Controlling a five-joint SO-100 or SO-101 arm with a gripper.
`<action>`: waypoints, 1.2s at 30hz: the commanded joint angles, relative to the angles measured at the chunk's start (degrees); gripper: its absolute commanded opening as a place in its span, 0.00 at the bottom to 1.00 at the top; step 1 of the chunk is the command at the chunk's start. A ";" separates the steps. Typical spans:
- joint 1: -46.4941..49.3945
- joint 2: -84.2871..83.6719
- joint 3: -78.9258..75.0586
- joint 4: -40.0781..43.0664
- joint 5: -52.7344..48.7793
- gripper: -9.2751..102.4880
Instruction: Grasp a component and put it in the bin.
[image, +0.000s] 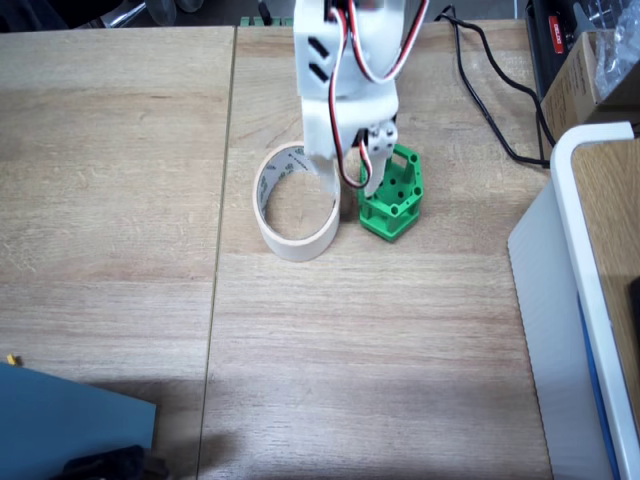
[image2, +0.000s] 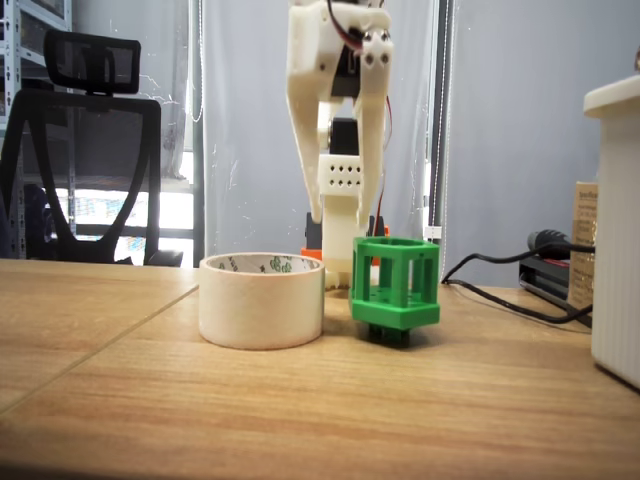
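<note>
Tape-ring bin holds nothing; component stands just beside it.

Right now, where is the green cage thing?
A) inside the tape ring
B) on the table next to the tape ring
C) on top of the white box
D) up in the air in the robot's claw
B. In both fixed views the green component stands on the wooden table just beside the tape ring, outside it, while the gripper comes down over them, one finger beside the green part.
</note>
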 joint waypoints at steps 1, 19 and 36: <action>-0.88 0.26 0.79 -0.18 -0.70 0.22; -9.32 0.79 2.72 1.49 0.26 0.22; -9.32 9.49 0.18 1.67 0.35 0.22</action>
